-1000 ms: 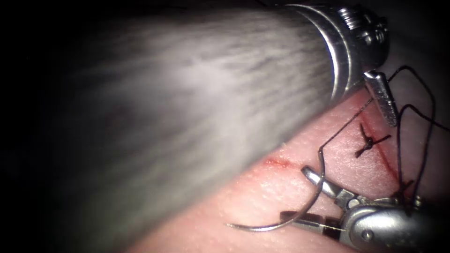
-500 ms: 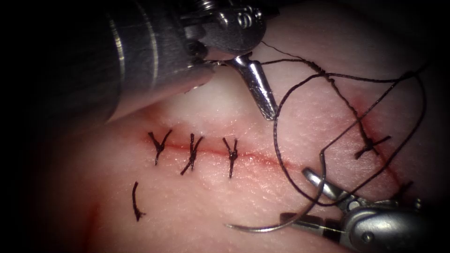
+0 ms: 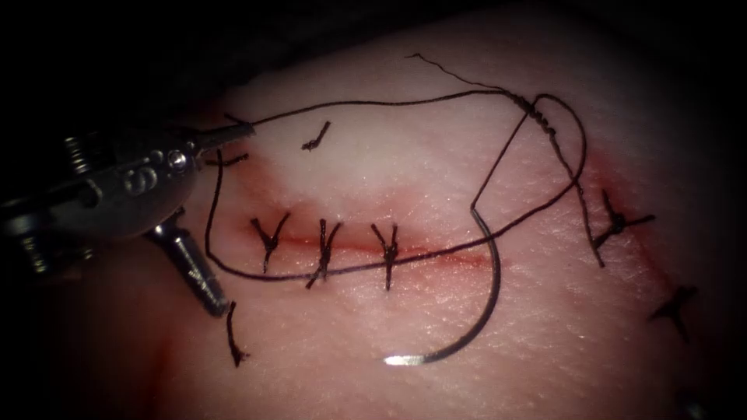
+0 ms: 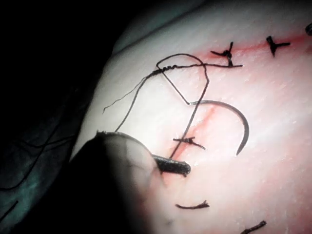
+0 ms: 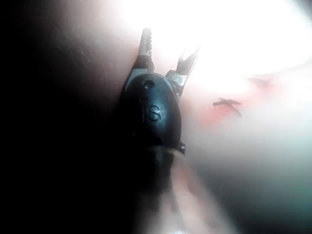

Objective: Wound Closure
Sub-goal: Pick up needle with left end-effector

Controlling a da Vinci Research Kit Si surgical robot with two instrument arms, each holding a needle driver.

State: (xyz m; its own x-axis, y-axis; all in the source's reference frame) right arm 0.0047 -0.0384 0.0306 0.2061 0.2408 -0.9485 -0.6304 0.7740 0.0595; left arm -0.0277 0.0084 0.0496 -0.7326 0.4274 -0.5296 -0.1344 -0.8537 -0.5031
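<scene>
I see the needle [image 3: 481,311] lying free on the tissue [image 3: 436,365], on the near side of the cut [image 3: 436,257], its tip toward the left; no tool holds it. I judge it light, stiff and slippery, best taken on the body of its curve, not at the tip. The thread [image 3: 373,101] is soft and tangles easily. My left tool [image 3: 210,210] is well left of the needle, jaws spread, one touching the thread, holding nothing. My right tool [image 5: 165,53] is also spread and empty.
</scene>
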